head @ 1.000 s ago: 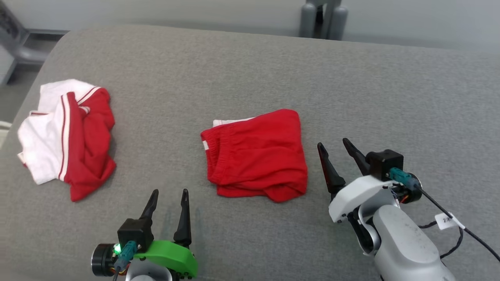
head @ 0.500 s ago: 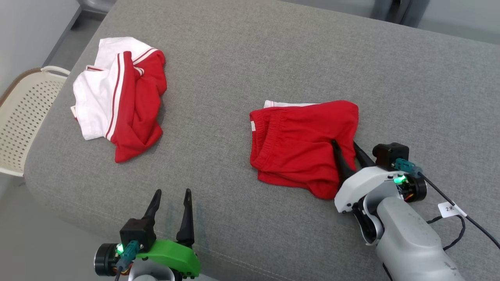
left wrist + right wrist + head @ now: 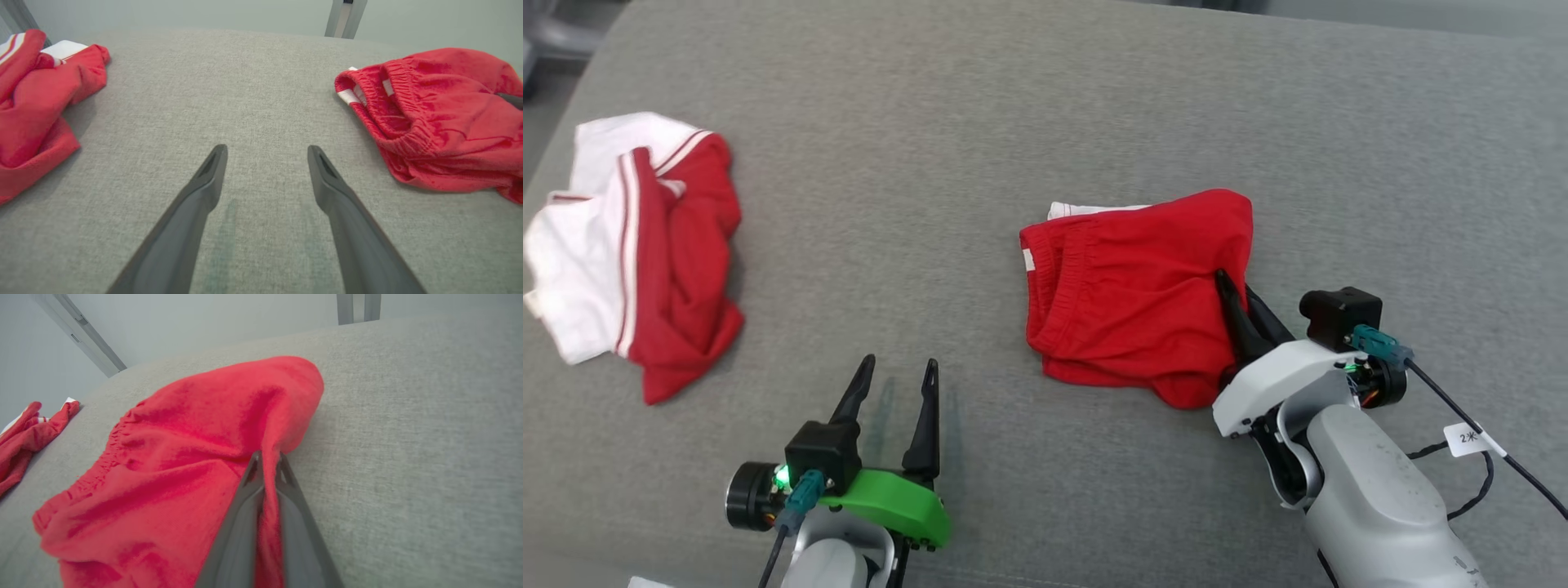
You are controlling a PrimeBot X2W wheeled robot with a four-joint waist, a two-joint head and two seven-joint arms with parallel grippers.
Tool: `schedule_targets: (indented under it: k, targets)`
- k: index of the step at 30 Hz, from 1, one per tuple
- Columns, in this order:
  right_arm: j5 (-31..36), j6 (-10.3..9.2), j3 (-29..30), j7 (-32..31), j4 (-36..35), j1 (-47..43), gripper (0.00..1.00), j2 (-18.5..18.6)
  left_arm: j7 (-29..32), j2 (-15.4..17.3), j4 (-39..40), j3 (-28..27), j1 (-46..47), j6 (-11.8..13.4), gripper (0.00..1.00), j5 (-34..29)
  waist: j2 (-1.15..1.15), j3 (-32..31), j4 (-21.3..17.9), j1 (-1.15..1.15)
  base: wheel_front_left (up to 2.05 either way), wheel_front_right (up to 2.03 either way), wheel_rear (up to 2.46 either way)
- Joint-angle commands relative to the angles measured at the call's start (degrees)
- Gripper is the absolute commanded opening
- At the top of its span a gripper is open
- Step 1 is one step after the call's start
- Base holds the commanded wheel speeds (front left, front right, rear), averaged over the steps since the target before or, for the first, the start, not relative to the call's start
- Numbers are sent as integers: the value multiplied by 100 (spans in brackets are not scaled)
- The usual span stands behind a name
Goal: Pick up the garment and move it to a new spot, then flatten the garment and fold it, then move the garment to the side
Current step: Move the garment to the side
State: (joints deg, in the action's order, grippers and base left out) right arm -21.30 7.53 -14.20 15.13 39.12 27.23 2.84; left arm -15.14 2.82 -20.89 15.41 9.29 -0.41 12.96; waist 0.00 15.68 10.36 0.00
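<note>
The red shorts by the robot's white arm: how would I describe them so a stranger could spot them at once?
On the wide grey cushion lie two garments. The red shorts lie right of centre, their right edge pinched by the right gripper. Unlike the crumpled red-and-white garment at far left, they are nearly all red, with a gathered waistband.

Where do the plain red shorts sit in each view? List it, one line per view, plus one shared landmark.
Head view: red shorts right of centre, right gripper pinching their right edge.
Left wrist view: red shorts at the upper right.
Right wrist view: red shorts centre-left, running down to the bottom edge.
Shared landmark: the red-and-white garment, lying apart at the left of each view.
</note>
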Motion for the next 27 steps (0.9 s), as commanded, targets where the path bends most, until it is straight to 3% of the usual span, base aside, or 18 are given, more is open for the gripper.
schedule_targets:
  k: [1,6,14,20,27]
  targets:
    - [-2,-8,-2,0,-49,-105,0,14,1,22,-3,27,130,-18,100,-57,0,-469,-1794,0,0,0,0]
    - [-6,-8,-35,0,-201,-160,0,11,1,23,-55,46,302,-38,100,-63,0,-378,-2787,0,0,0,0]
    - [72,-9,137,0,-308,-247,0,3,1,29,-163,168,448,-160,100,-147,0,-168,-3550,0,0,0,0]
    - [393,-9,433,0,-146,-88,0,6,1,30,-242,206,578,-240,100,-270,0,65,-3610,0,0,0,0]
    - [1303,-9,1035,0,320,446,0,192,1,30,-341,161,697,-348,100,-506,0,402,-3205,0,0,0,0]
